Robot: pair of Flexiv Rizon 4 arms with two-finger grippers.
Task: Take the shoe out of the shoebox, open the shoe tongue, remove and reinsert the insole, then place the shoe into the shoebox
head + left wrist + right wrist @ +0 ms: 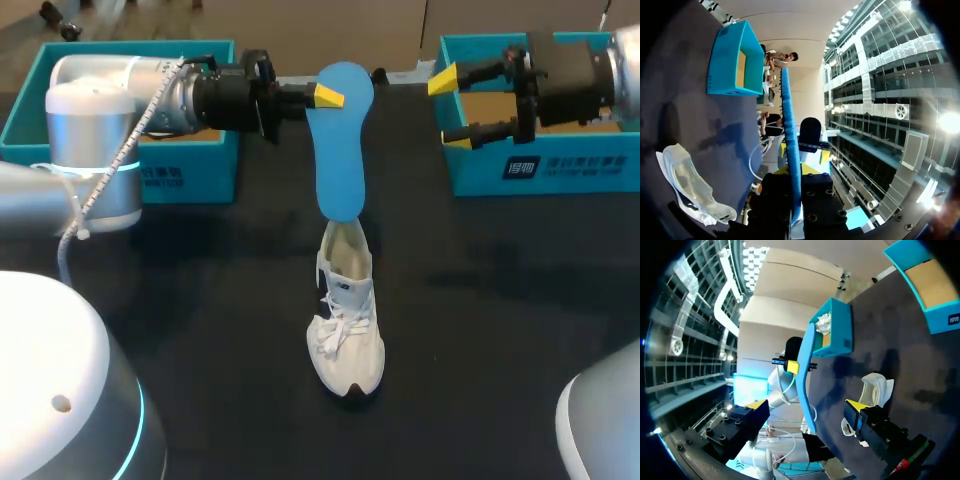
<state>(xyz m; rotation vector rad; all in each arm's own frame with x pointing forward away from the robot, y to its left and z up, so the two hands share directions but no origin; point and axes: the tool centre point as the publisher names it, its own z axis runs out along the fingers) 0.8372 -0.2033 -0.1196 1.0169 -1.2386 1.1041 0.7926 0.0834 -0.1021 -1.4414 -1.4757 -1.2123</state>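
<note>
L grip (330, 96) clamps insole (340, 150) above shoe (347, 330); R grip (450, 110) spread.

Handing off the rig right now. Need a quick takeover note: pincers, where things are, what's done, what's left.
Left pincer: shut on the upper end of the blue insole; the lower end hangs at the opening of the white shoe.
Right pincer: open, empty, beside the right teal box.
The shoe stands on the table mid-scene, outside both boxes; the left teal box is behind the left arm.
Done: shoe out, insole out.
Left: seat the insole, box the shoe.
</note>
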